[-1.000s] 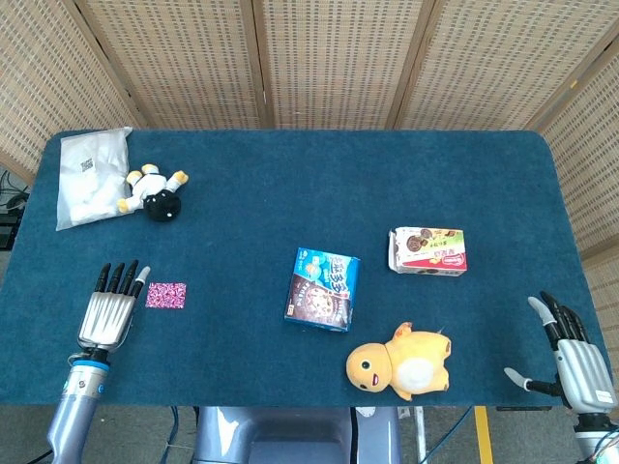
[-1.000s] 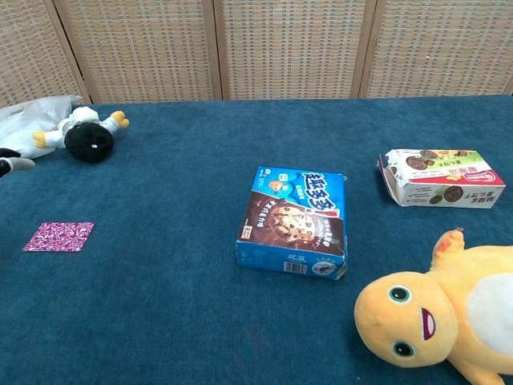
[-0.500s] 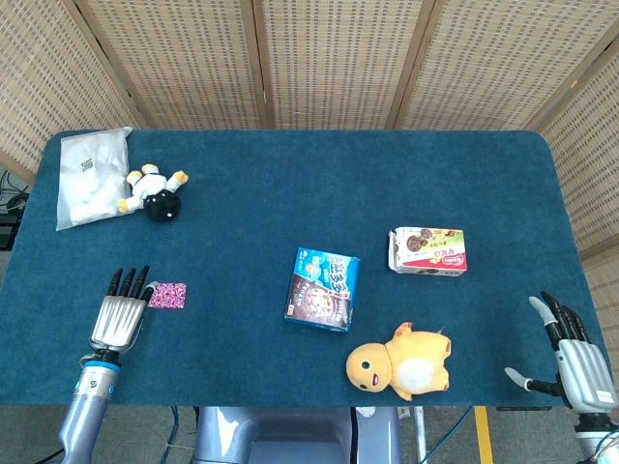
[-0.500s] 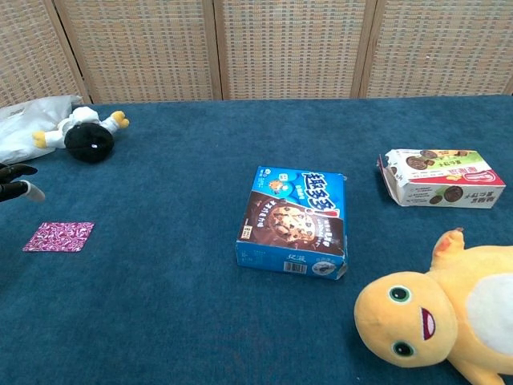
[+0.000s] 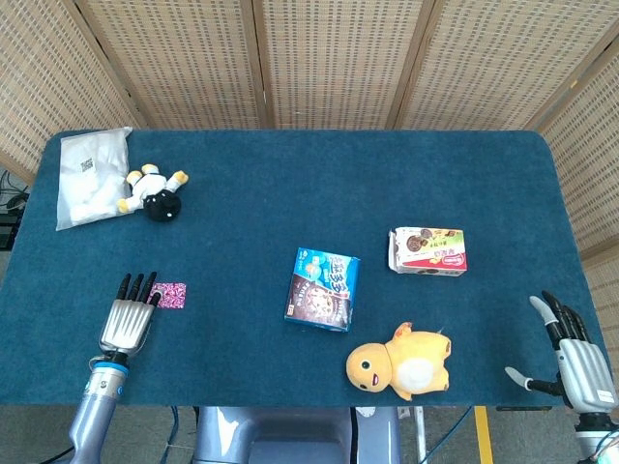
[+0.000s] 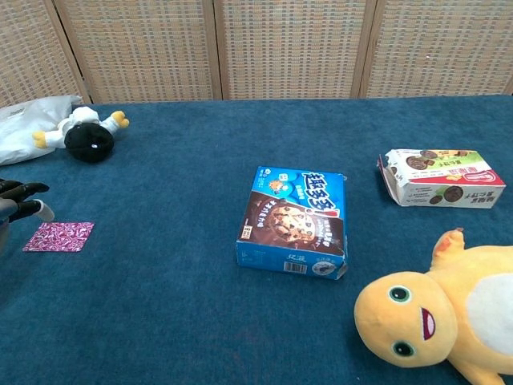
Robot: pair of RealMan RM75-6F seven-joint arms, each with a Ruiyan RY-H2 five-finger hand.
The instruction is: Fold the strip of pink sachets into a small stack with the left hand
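Note:
The pink sachets lie as a small flat square on the blue table, also seen in the chest view as the pink sachets. My left hand hovers just left of and slightly nearer than them, fingers stretched forward and apart, holding nothing; its fingertips show at the chest view's left edge, just above the sachets' far-left corner. My right hand hovers above the table's near right corner, fingers spread and empty.
A blue cookie box lies mid-table, a yellow plush toy in front of it, and a white snack box to its right. At the far left are a penguin plush and a white bag.
My left hand has drawn back toward the near edge and shifted slightly right, its fingertips now level with the sachets. The sachets and right hand have not moved.

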